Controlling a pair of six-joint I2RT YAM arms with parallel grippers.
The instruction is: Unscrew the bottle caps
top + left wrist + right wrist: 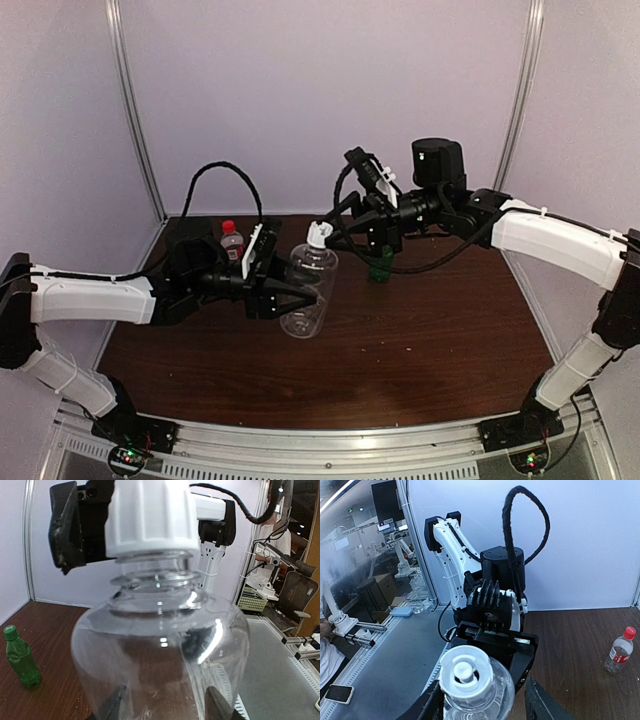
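Wide clear unlabelled plastic bottle [303, 318] held above dark brown worktop [430, 350], left tool [303, 293] clamped round its body, right tool [326, 232] open at its white round plastic cap [318, 236], translucent green bottle [380, 265] standing behind.

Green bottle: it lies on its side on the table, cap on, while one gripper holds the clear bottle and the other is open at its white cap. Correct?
No. The green bottle stands upright on the table, not on its side; the left wrist view shows it. Its green cap is on, the left gripper holds the clear bottle and the right gripper is open at its white cap.
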